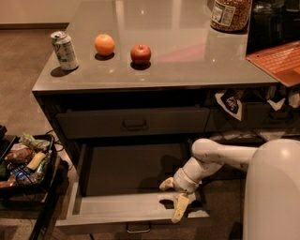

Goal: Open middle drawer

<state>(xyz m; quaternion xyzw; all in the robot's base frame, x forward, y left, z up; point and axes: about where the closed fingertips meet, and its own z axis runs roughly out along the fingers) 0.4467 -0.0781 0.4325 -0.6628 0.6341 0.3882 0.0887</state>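
Observation:
The middle drawer (93, 206) is pulled far out toward me, its pale grey inside floor showing and its small handle (138, 229) at the bottom edge of the view. My gripper (171, 200) reaches in from the right, at the drawer's front right part. Its pale fingers (179, 208) are spread apart, one over the drawer floor and one hanging at the inside of the drawer front. They hold nothing. The taller-fronted upper drawer (93, 124) above is shut, with its handle (134, 125) at the centre.
On the counter top (187, 65) stand a can (64, 50), an orange (104, 44), an apple (140, 53) and a jar (230, 14). An orange-red laptop keyboard (276, 61) lies at the right. A black bin of snacks (26, 161) stands on the floor at left. My white body (274, 192) fills the lower right.

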